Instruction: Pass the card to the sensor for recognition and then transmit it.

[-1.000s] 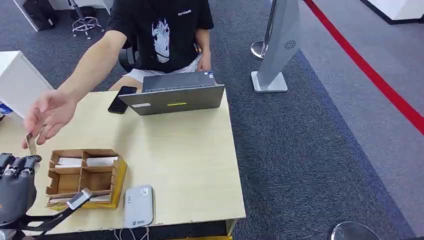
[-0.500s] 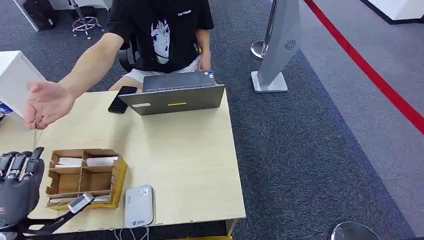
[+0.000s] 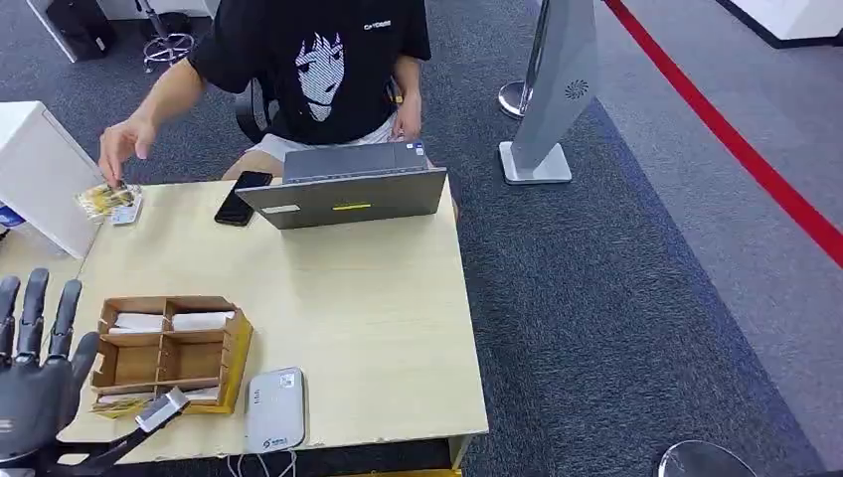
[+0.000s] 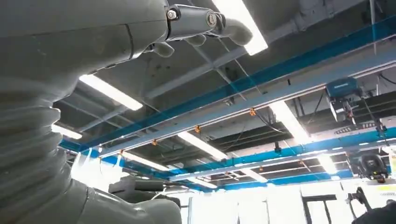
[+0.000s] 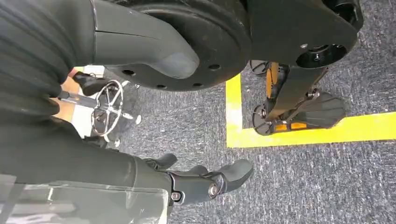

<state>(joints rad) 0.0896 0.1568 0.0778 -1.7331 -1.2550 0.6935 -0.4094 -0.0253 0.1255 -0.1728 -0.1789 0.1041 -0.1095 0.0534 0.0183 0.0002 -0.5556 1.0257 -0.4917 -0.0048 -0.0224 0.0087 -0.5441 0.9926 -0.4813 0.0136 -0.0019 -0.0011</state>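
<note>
Your left hand (image 3: 35,383) sits at about eight o'clock in the head view, raised upright off the near left corner of the table (image 3: 368,328) with its fingers (image 3: 36,303) spread apart and nothing in its grasp; the left wrist view looks up at ceiling lights past that same hand (image 4: 201,23), fingers extended. Your right hand (image 5: 205,179) hangs down over grey carpet beside a yellow floor line (image 5: 299,133), fingers gently curled and holding nothing (loosely curled rather than tightly closed, so I'd call it released). The card (image 3: 125,210) lies at the far left corner of the table, around ten o'clock, next to a yellowish packet (image 3: 101,199), with the person's hand (image 3: 123,145) hovering just above them. The cardboard organizer (image 3: 169,353) stands near the left front of the table at about eight o'clock, white cards in its far compartments. Just beside it toward six o'clock lies the white sensor (image 3: 275,408), flat near the front edge. An open grey laptop (image 3: 343,187) stands at the far edge around twelve o'clock with a black phone (image 3: 242,197) touching its left side. The person in a black shirt (image 3: 318,60) sits behind the laptop.
</note>
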